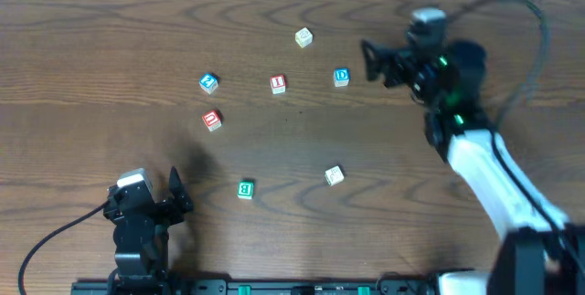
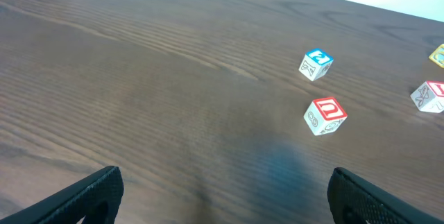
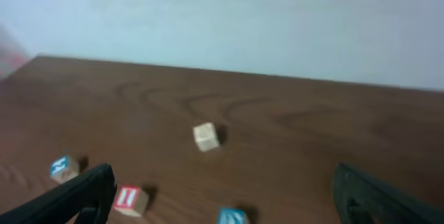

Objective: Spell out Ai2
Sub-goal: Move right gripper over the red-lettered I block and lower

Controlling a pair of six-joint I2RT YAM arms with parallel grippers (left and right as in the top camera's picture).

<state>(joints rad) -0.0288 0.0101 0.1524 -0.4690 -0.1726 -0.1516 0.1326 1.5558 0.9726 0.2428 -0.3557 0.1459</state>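
Observation:
Small letter blocks lie scattered on the wood table. A blue "2" block (image 1: pixel 208 82) sits left of a red "I" block (image 1: pixel 278 84). It also shows in the left wrist view (image 2: pixel 316 64) and the right wrist view (image 3: pixel 64 168). The red "I" block also shows in the right wrist view (image 3: pixel 128 199). A pale block (image 1: pixel 303 37) lies at the back, and also shows in the right wrist view (image 3: pixel 206 136). My right gripper (image 1: pixel 373 61) is open and empty, right of the blue "D" block (image 1: pixel 341 78). My left gripper (image 1: pixel 175 190) is open and empty near the front left.
A red "U" block (image 1: pixel 211 120) lies below the "2" block, seen also in the left wrist view (image 2: pixel 325 115). A green "B" block (image 1: pixel 245 189) and a pale yellow block (image 1: pixel 334 175) lie near the front. The table's far edge meets a white wall.

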